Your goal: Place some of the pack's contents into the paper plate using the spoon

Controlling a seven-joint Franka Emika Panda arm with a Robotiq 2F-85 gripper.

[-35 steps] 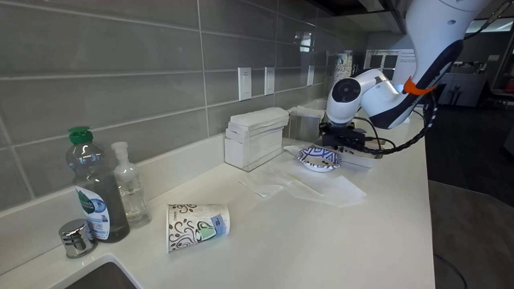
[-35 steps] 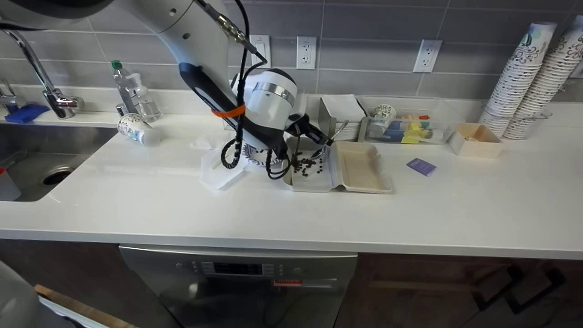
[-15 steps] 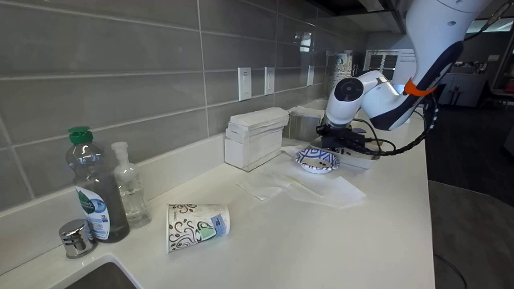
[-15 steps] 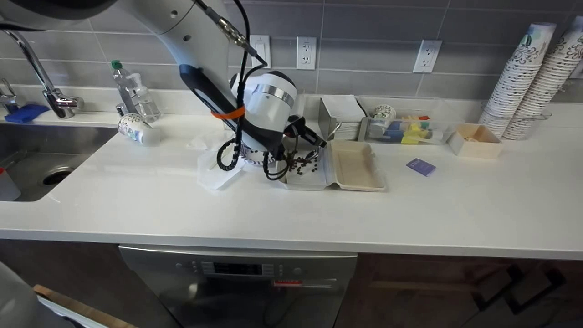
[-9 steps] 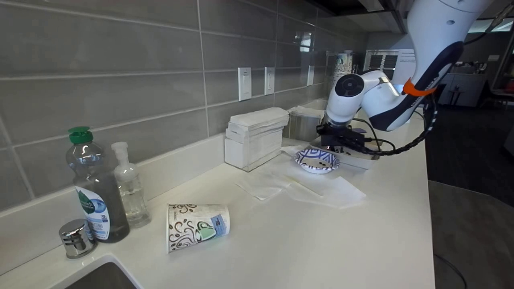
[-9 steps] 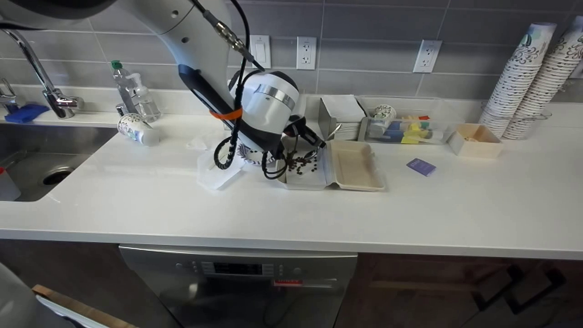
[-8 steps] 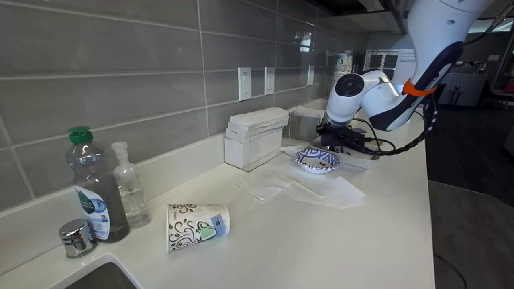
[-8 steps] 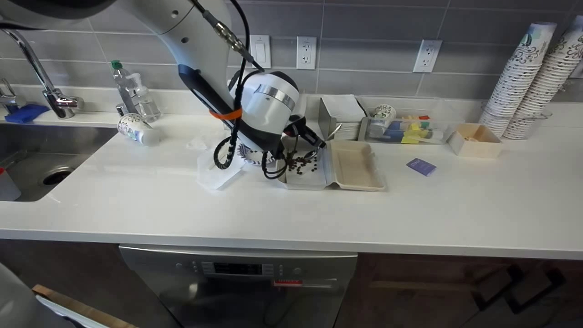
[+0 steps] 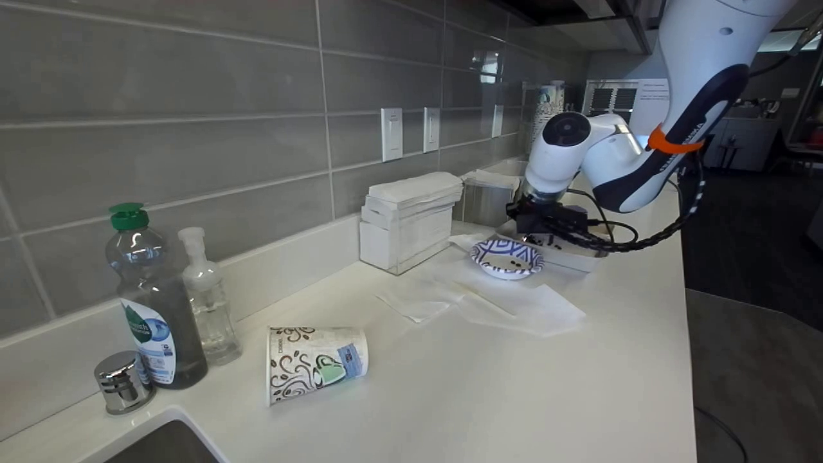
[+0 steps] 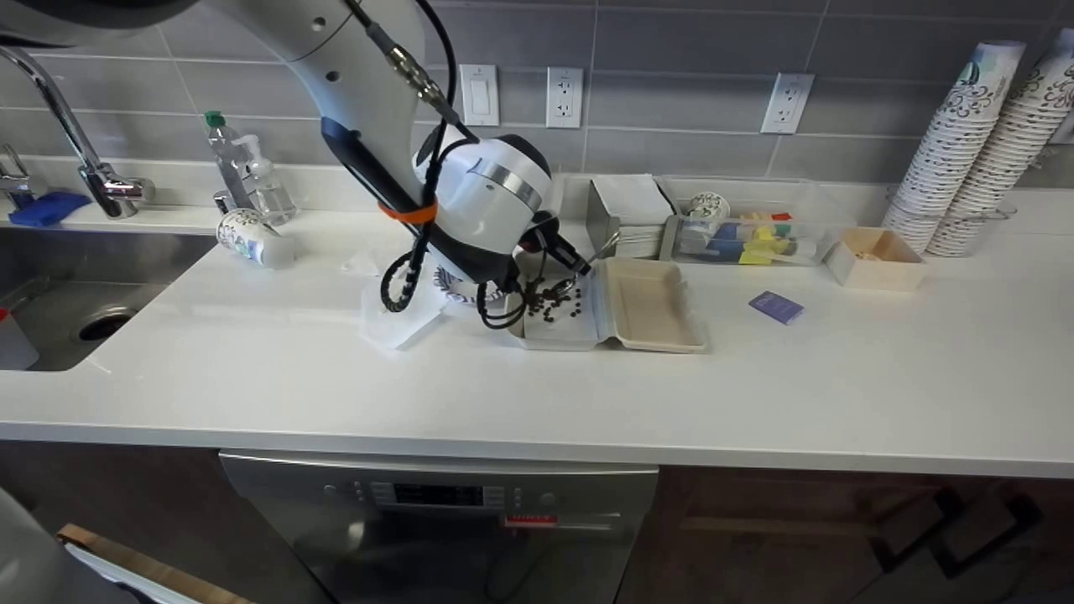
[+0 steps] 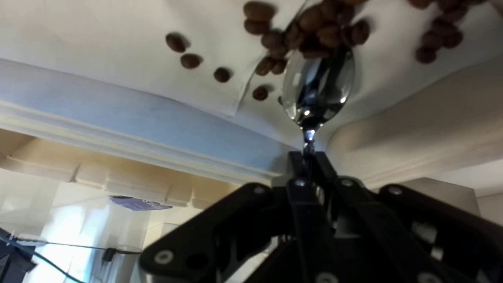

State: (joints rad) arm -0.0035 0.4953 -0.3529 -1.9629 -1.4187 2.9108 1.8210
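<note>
My gripper is shut on the spoon, its shiny bowl pointing ahead of the fingertips in the wrist view. Brown coffee beans cover the bowl's far end; how many rest in it I cannot tell. Both sit within the pack, an opened clamshell box with a paper-lined base, seen in an exterior view. The spoon's handle sticks up past the fingers toward the back. Beside the pack stands the blue-patterned paper plate, with a few dark beans inside; the arm partly hides it in an exterior view.
The pack's lid lies folded open on the side away from the sink. Napkin holders and a clear bin line the wall behind. Thin paper sheets lie before the plate. A paper cup rests on its side.
My gripper and the spoon have moved a little toward the sink side, the bowl going further into the beans. The pack and the plate have slid slightly the same way.
</note>
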